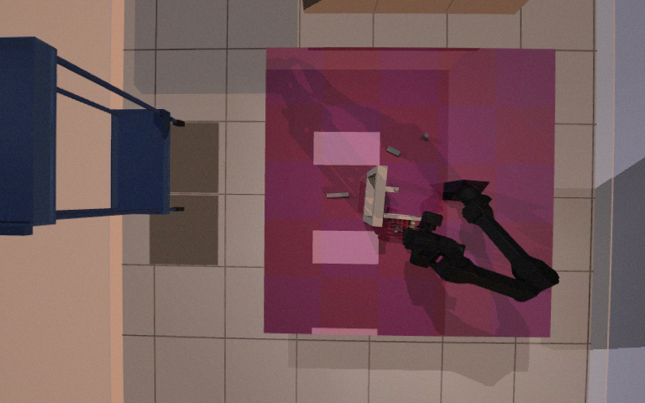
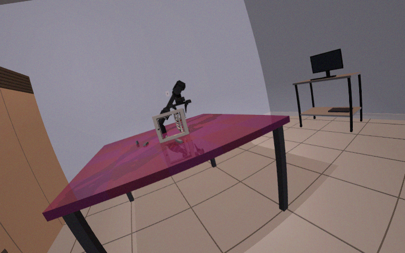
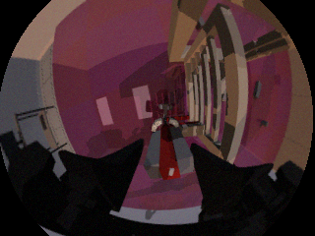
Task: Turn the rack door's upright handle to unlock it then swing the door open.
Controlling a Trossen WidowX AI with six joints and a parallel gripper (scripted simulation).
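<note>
The rack frame (image 1: 375, 201) (image 2: 155, 125) stands upright on the table (image 1: 513, 142) (image 2: 239, 125). The door (image 1: 395, 216) (image 2: 178, 120) (image 3: 238, 64) is swung out from it at roughly a right angle. The handle (image 3: 167, 162) shows grey sides with red between them. My gripper (image 3: 167, 145) is open, its black fingertips on either side of the handle with narrow gaps. In the top and exterior views it is over the door's free end, and its fingertips are hard to make out. How far the handle is turned is not clear.
Small grey blocks (image 1: 393, 151) (image 2: 145, 144) lie on the table near the frame; one grey block (image 1: 338, 195) lies on the frame's far side from the arm. The black arm base (image 1: 466, 190) stands to the right of the door in the overhead view.
</note>
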